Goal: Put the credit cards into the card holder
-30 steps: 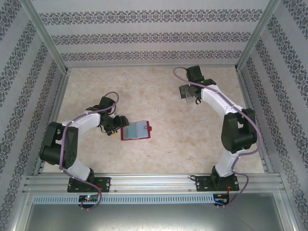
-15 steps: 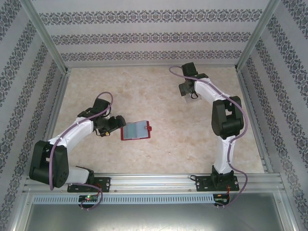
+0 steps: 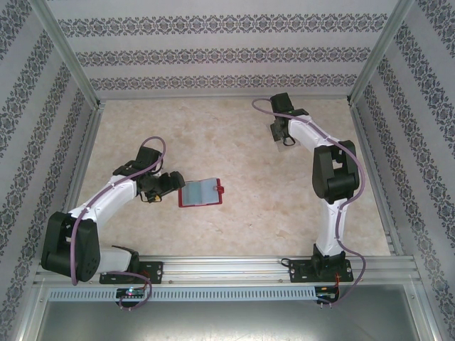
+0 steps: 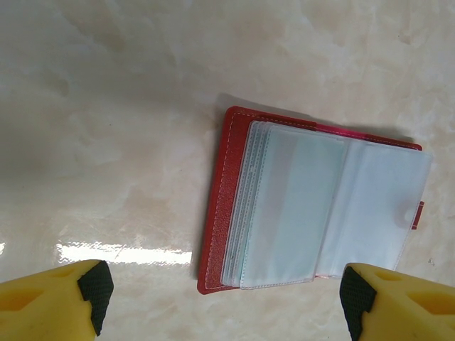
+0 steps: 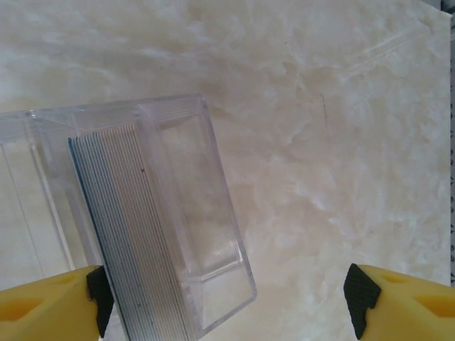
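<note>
A clear plastic box stands on the marble table at the back right (image 3: 283,140). A stack of credit cards (image 5: 124,234) stands on edge inside it, showing grey-white edges and one blue edge. My right gripper (image 5: 229,298) hangs open over it, and the box's lower corner lies between the fingers, close to the left pad (image 5: 99,298). My left gripper (image 4: 224,305) is open just left of the card holder, a red fold-over wallet (image 4: 220,192), which lies spread open with teal-tinted clear sleeves (image 4: 306,206). Whether a card sits in those sleeves I cannot tell.
The wallet (image 3: 200,192) lies at the middle left of the table, with the left gripper (image 3: 165,183) beside it. Patterned walls with metal posts (image 3: 71,57) close in the table on three sides. Bare marble (image 3: 256,213) stretches between the two arms.
Both arms have changed posture, the left elbow dropping back and the right elbow swinging in. The left gripper stays beside the wallet. The right gripper stays over the clear plastic box.
</note>
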